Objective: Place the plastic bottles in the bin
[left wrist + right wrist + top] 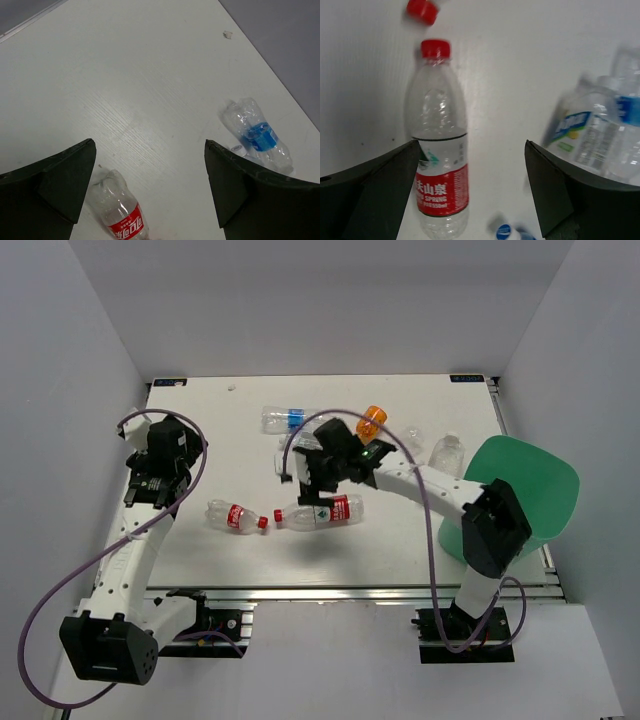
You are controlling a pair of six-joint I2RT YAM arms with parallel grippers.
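Several plastic bottles lie on the white table. Two red-label bottles (232, 515) (318, 513) lie cap to cap near the front. A blue-label bottle (285, 420), an orange bottle (371, 423) and a clear one (447, 452) lie farther back. The mint-green bin (525, 495) stands at the right edge. My right gripper (312, 475) is open and empty above the right red-label bottle (440, 150), which lies towards its left finger; a green-white-label bottle (580, 135) is beside its right finger. My left gripper (172, 440) is open and empty at the table's left, behind and left of a red-label bottle (117, 210).
Grey walls enclose the table on three sides. The blue-label bottle (257, 135) lies right of my left gripper. A blue cap (504, 232) and a loose-looking red cap (422, 11) show in the right wrist view. A small white scrap (227, 34) lies near the back.
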